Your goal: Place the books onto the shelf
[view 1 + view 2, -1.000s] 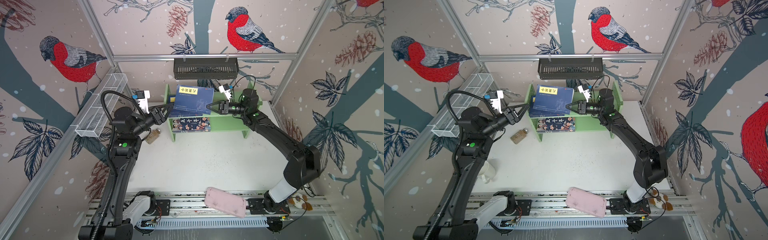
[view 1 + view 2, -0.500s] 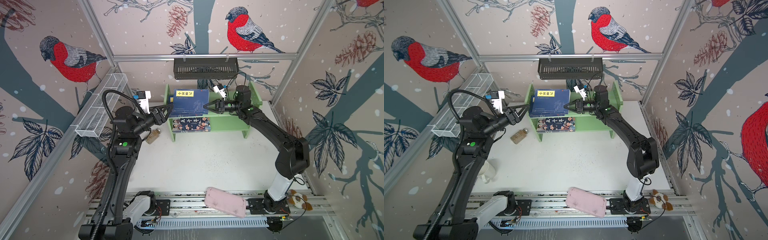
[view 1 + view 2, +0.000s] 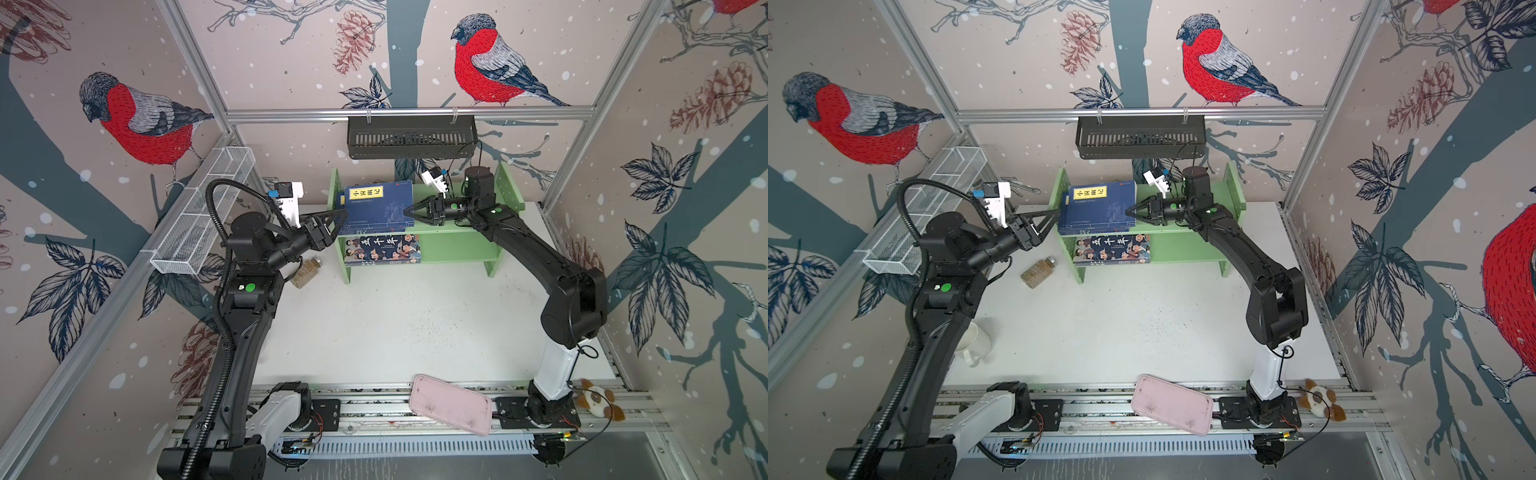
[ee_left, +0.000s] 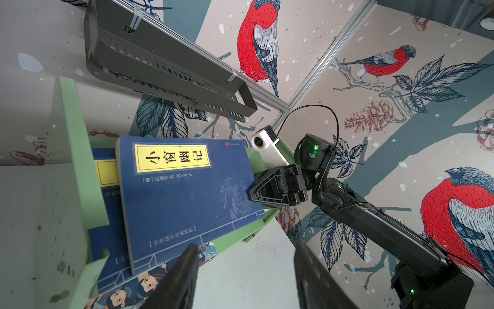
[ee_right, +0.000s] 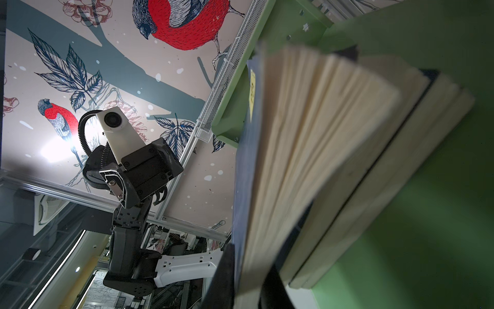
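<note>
Since a second ago the top navy book (image 3: 376, 203) has gone from tipped up in the air to resting still tilted on the navy stack (image 4: 107, 240), at the left end of the shelf's (image 3: 457, 249) upper tier. My right arm has tucked its elbow in too.

Right gripper (image 3: 406, 211) sits at that book's right edge. On the right wrist camera its fingers (image 5: 224, 267) stand either side of the cover and a few fanned pages, jaws nearly together. Whether they pinch or have just let go, I cannot tell. Both top views give only the tip meeting the edge.

Left gripper (image 3: 341, 219) hangs about half open at the shelf's left end, tips just beside the stack, holding nothing. The left wrist camera shows bare table between its fingers (image 4: 184, 267). That same camera catches a second yellow label (image 4: 107, 174) peeking out under the top book, shifted toward the side panel.

Cartoon book (image 3: 382, 249) lies flat at the left end of the lower tier, under the stack. White mug (image 3: 976, 340) near the table's left edge shows in a top view alone, beside my left arm. Jar (image 3: 305, 272) lies on its side by the shelf's left foot.
</note>
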Tool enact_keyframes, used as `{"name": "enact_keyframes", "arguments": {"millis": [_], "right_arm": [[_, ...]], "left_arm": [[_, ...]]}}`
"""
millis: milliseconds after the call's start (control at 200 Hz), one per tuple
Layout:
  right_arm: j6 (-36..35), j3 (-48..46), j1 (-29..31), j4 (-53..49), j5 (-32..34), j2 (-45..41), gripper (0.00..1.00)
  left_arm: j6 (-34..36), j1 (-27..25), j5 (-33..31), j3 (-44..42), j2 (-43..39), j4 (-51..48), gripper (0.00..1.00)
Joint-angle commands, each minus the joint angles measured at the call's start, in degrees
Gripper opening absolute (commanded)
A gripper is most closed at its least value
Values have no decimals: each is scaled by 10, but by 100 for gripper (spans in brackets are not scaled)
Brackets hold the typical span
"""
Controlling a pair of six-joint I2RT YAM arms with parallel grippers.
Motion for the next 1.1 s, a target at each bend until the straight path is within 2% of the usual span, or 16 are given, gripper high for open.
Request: {"name": "enact_keyframes", "arguments": {"millis": [0,65,305,540,1095], "right_arm": [[-22,14,0,-18,-7,6,27],[-26,19,-1,-27,-2,10,32],[-26,22,-3,-36,28,5,37],[-40,39,-7,-70,74,6,42],[-46,39,-12,-73,160,-31,45]], "left_arm": [[3,0,11,-1,-1,28,58],[3,0,12,-1,0,30,58],[21,0,11,-2,-1,31,58],[150,0,-39,1,-4,-18,59],[338,0,-94,-17,-16,-82,61]]}}
